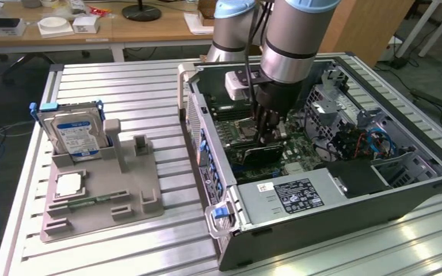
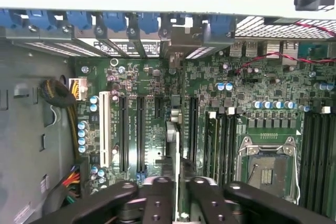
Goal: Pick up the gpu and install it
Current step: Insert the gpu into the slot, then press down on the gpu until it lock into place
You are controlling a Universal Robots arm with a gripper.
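With the gripper [image 1: 271,140] closing on the gpu [image 1: 261,154] edge-on over the motherboard [image 2: 152,124], I would keep the card vertical and square to its slot.

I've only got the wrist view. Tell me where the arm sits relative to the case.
Observer: It reaches down from above into the open computer case, which lies on its side.
Operator: Report on the gpu.
Observer: The gpu stands on edge directly under the gripper, low over the motherboard.
Operator: Check outside the case.
Observer: On the exterior view's left, a hard drive stands upright in a grey holder.
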